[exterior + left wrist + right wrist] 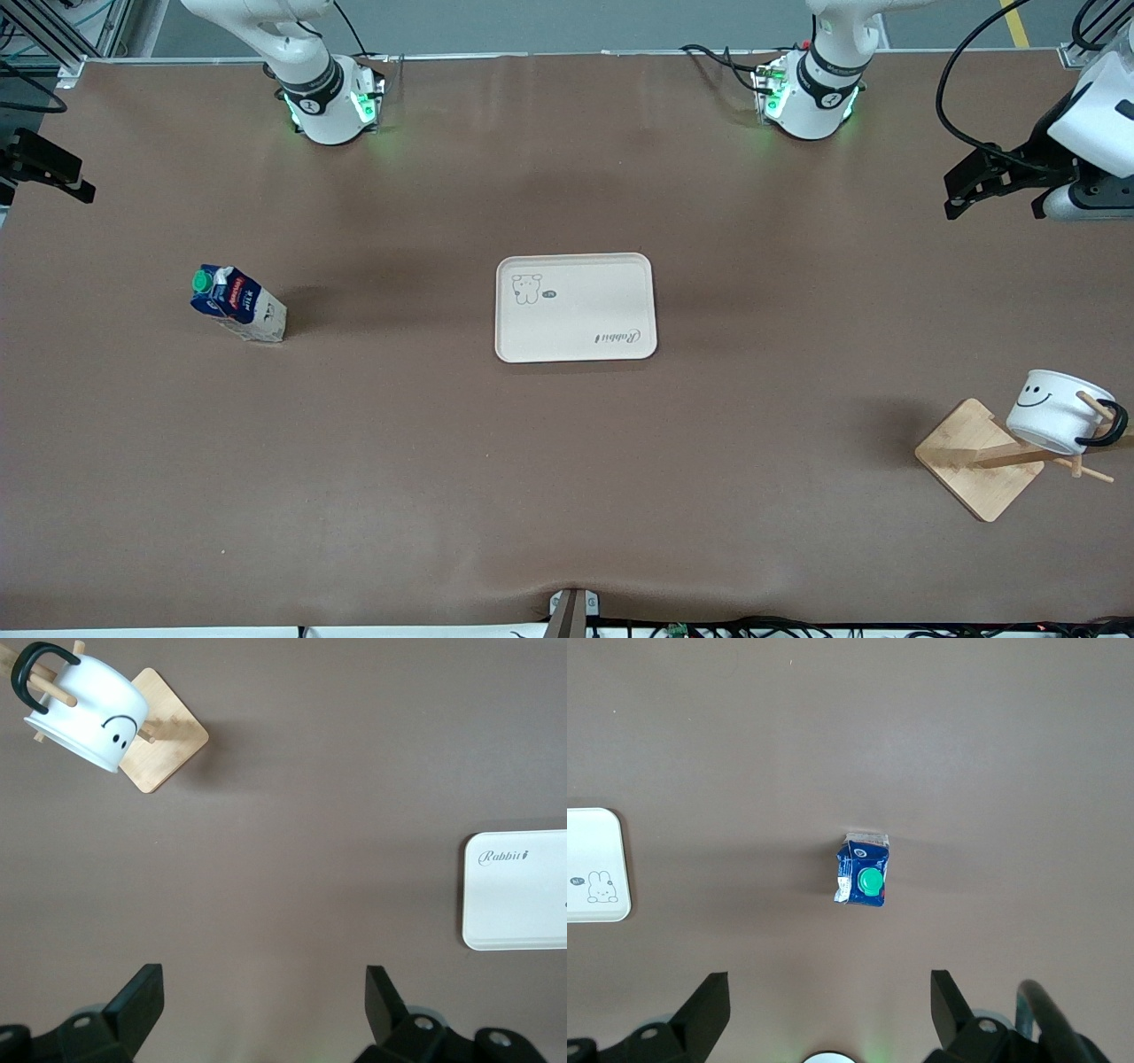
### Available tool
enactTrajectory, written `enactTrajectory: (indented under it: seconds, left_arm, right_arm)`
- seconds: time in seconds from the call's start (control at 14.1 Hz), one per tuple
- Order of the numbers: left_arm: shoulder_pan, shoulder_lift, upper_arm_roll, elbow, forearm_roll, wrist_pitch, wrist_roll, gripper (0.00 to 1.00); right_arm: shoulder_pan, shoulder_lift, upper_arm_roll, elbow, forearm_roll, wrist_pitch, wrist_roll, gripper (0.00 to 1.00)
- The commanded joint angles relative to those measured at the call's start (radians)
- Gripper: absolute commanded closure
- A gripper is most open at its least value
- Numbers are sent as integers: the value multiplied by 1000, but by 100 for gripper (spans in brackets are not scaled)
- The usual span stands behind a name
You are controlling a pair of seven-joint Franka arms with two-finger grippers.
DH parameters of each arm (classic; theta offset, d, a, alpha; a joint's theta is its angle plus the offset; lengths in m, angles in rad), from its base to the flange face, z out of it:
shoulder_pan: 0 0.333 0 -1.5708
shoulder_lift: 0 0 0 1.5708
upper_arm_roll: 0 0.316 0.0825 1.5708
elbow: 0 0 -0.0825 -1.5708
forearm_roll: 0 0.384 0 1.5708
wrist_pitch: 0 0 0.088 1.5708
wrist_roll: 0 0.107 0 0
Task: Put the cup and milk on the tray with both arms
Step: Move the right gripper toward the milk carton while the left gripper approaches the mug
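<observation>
The cream tray (576,307) lies flat at the table's middle. The milk (237,304), a dark-blue carton with a green cap, stands upright toward the right arm's end; it shows below the right wrist camera (862,873). The white smiley cup (1059,412) hangs tilted by its black handle on a wooden rack peg toward the left arm's end; it also shows in the left wrist view (89,713). My left gripper (966,188) is open and empty, high over bare table (264,1001). My right gripper (58,170) is open and empty, high over bare table (830,1005).
The wooden rack's square base (979,458) stands under the cup, nearer the front camera than the left gripper. The tray's edge shows in both wrist views (518,895) (594,864). Brown table (567,487) stretches between the things. Cables lie by the arm bases.
</observation>
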Motion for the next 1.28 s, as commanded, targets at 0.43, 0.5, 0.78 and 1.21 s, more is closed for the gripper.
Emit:
enactTrajectory:
  seconds: [0.43, 0.5, 0.78, 1.21]
  left_arm:
    - [31, 8, 7, 49, 21, -26, 2, 0]
    - [42, 8, 5, 44, 20, -26, 2, 0]
    - [94, 22, 5, 20, 15, 47, -14, 0]
    - [198, 8, 4, -156, 3, 318, -116, 0]
  right_arm:
    - [-13, 18, 6, 24, 24, -8, 10, 0]
    - [-13, 18, 6, 24, 23, -7, 10, 0]
    - [-13, 23, 6, 24, 26, -8, 6, 0]
    - [-12, 63, 6, 20, 26, -20, 3, 0]
